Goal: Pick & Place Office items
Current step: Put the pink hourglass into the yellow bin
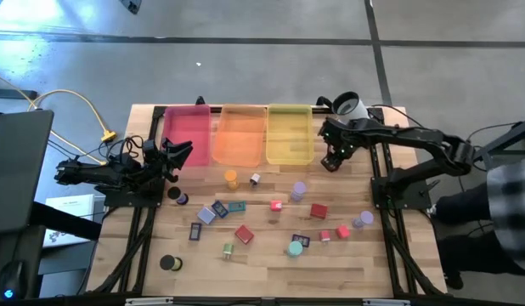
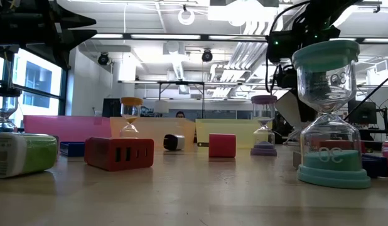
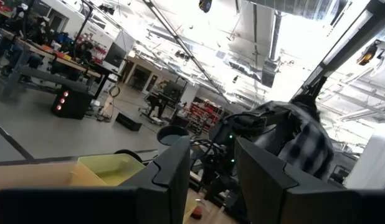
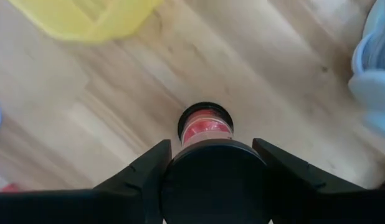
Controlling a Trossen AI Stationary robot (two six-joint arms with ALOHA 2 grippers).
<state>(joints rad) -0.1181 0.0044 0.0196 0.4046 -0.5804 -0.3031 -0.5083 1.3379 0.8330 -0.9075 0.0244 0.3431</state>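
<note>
Two right-gripper fingers [image 4: 149, 171] pinching a black-capped red sand timer [image 4: 205, 127] beside the yellow tray [image 4: 86, 18].

The bare front strip of the light wooden table [image 1: 271, 276] lay open. Mid-table was crowded: a red rectangular block [image 1: 244, 234], a teal-capped clear hourglass [image 1: 295, 248] and a purple-capped hourglass [image 1: 299, 189] stood close together. Along the far edge, the translucent pink tray [image 1: 187, 134], orange tray [image 1: 239, 134] and yellow tray [image 1: 290, 134] blocked passage.

arms: black, jointed | left claw [image 1: 179, 154]: dark angular fingers | right claw [image 1: 332, 161]: black
</note>
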